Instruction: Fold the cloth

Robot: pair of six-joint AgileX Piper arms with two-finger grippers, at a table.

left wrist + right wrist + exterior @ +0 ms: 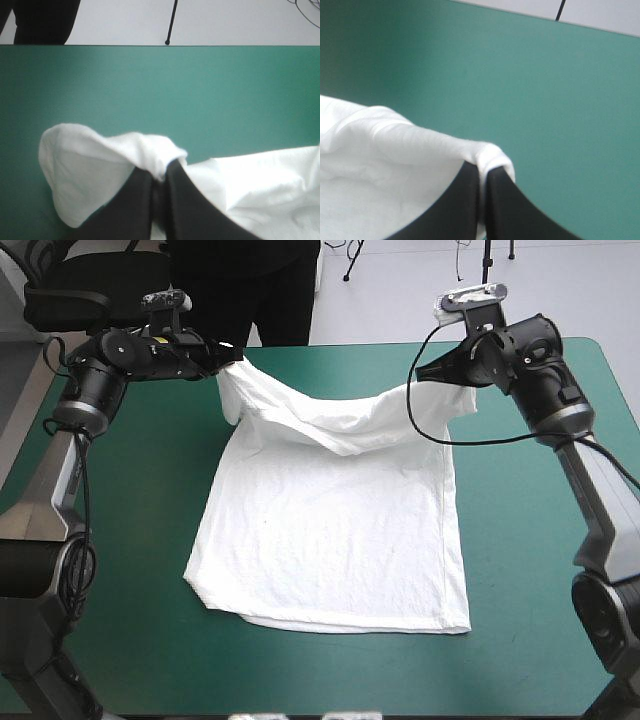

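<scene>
Plainly we see the left gripper (pixel 230 353) and right gripper (pixel 428 371) each pinched tight on the T-shirt (pixel 330 540), holding its far end up toward the far edge of the table (pixel 520 580); its near part lies flat.

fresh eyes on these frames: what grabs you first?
The white T-shirt dominates mid-table. Its far end is lifted off the teal-green cover and sags between the two arms, while its near hem lies flat. The left tool and right tool each pinch a far corner, shut on the fabric, one at either side.
</scene>
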